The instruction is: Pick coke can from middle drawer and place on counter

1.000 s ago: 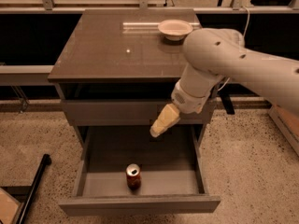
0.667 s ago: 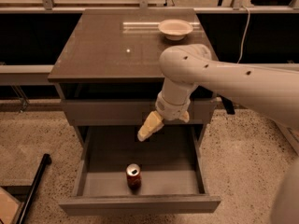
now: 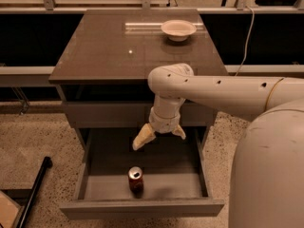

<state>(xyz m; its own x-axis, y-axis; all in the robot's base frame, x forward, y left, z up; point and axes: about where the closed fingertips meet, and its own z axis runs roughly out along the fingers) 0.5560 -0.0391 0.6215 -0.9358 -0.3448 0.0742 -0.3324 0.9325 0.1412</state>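
Over the open drawer [image 3: 142,208], the gripper [image 3: 161,136]: jaws spread wide, holding nothing. Below it, toward the drawer front and slightly to camera-left, the can [image 3: 136,178], upright on the drawer floor, silver top up, well apart from the fingers. Calls for a move forward and down, jaws either side of the upright body. Probably clear of the side walls, though depth is hard to judge here. Above, the counter [image 3: 128,51], with a bowl [image 3: 178,29] at its back.
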